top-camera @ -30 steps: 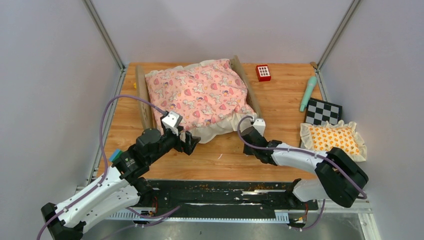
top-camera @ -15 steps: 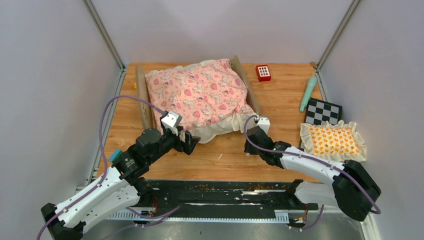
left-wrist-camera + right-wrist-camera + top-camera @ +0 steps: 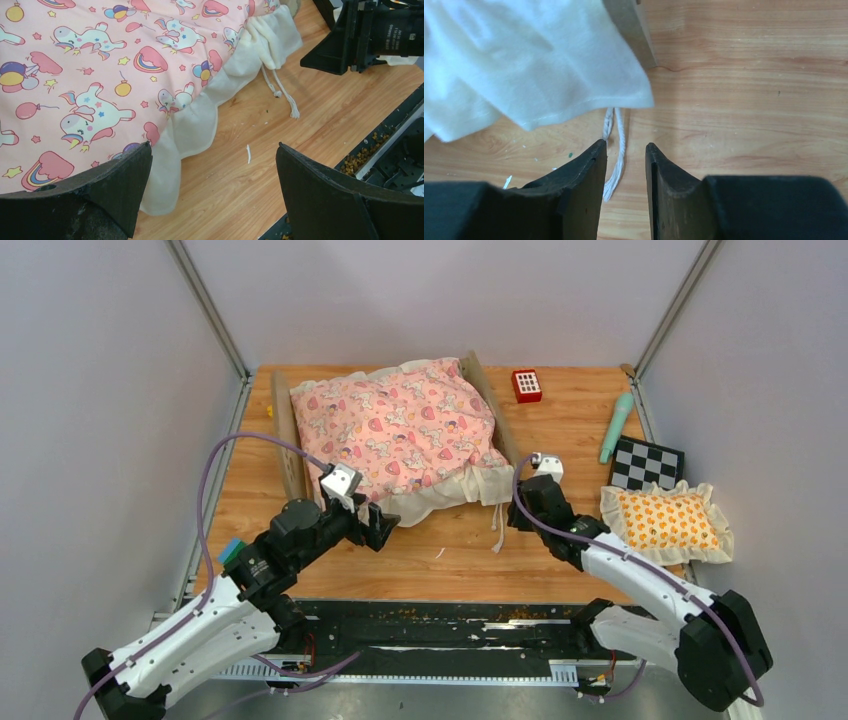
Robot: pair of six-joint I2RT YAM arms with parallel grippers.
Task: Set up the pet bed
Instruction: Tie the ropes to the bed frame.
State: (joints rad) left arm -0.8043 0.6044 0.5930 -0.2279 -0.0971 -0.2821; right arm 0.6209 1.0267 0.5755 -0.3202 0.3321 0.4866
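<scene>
fingers of the left gripper (image 3: pixel 387 524) gape empty beside the pet bed (image 3: pixel 400 430) at the top view's upper centre; left wrist: its quilt (image 3: pixel 100 65) looks soft and light, best pinched at the ruffle (image 3: pixel 197 125); right wrist: right gripper (image 3: pixel 625 147) narrowly parted, empty.

Bare table (image 3: pixel 420 565) in front of pet bed (image 3: pixel 400 430), cords (image 3: pixel 497 533) lying there, pillow (image 3: pixel 665 520) well off to the right side

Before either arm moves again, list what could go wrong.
1. The white drawstring cords lie loose on the wooden table right by the right gripper; a sweep could snag them and drag the pink unicorn-print quilt askew.
2. The open left gripper sits at the quilt's cream ruffle; a forward push might bunch it.
</scene>
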